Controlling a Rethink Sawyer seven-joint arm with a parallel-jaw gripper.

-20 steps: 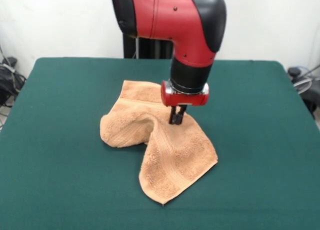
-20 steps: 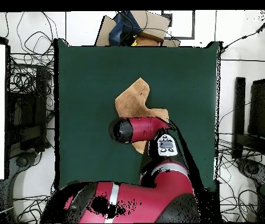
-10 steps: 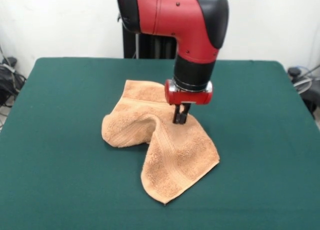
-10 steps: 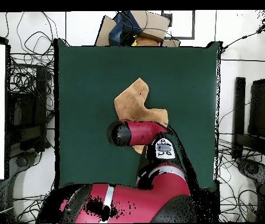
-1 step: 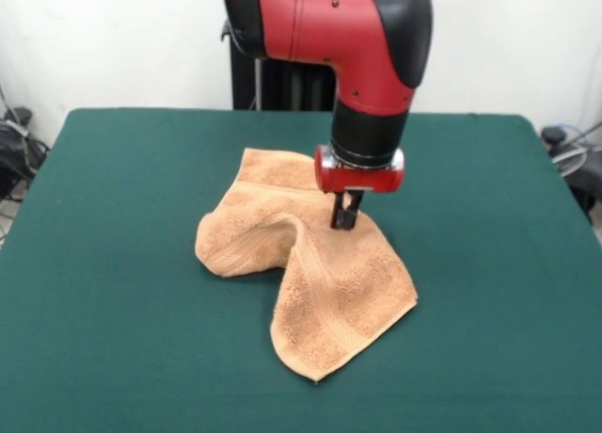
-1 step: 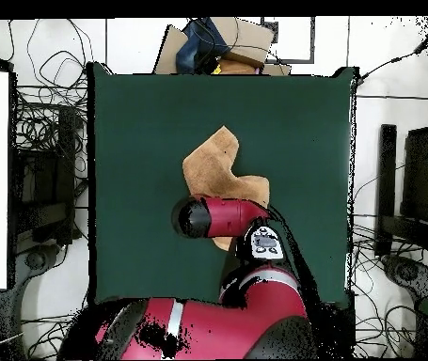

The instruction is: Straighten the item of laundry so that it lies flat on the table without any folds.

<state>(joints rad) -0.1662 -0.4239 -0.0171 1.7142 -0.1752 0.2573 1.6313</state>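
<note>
From overhead the arm (image 6: 219,216) covers the end effector and part of the towel (image 6: 213,164); in front, the bench (image 5: 113,339) runs off the lower edge.

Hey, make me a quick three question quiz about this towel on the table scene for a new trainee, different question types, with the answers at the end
1. True or false: the towel lies flat on the green table.
2. Multiple choice: in the front view, the hand is
A. shut on the towel at a raised ridge
B. open, high above the towel
C. resting on bare table beside the towel
3. Fill in: the towel's colour is light ____.

Key:
1. False, it is bunched, with a ridge and a hollow under one fold.
2. A
3. orange-tan
</note>
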